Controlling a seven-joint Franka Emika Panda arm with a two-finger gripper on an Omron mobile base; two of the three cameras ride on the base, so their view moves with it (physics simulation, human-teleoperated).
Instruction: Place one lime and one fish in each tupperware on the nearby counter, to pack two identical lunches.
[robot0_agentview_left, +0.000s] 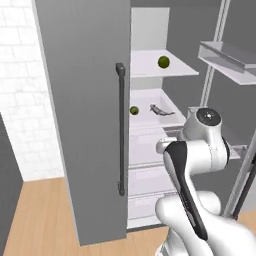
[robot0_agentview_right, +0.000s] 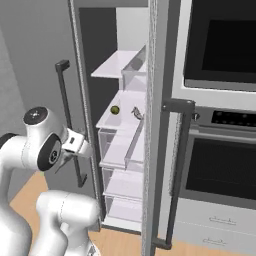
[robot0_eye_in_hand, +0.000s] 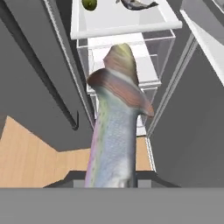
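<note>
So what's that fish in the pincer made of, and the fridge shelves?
The fish looks like real scaly skin: shiny, silvery, pink stripe, brownish tail fin. Being a rendering, that is only its look. The fridge shelves seem smooth white plastic or glass, matte; the drawers below look like clear plastic, since you see through them.

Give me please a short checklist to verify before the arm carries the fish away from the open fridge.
1. Fish held in the claw: ok, it rises from between the fingertips in the hand view.
2. Grip position: near one end of the fish, most of it sticks out; cannot tell if secure.
3. Fridge door open: ok.
4. Second fish left on the middle shelf: ok.
5. Limes left: ok, one beside that fish, one on the shelf above.
6. Tupperware and counter ready: cannot tell.
</note>
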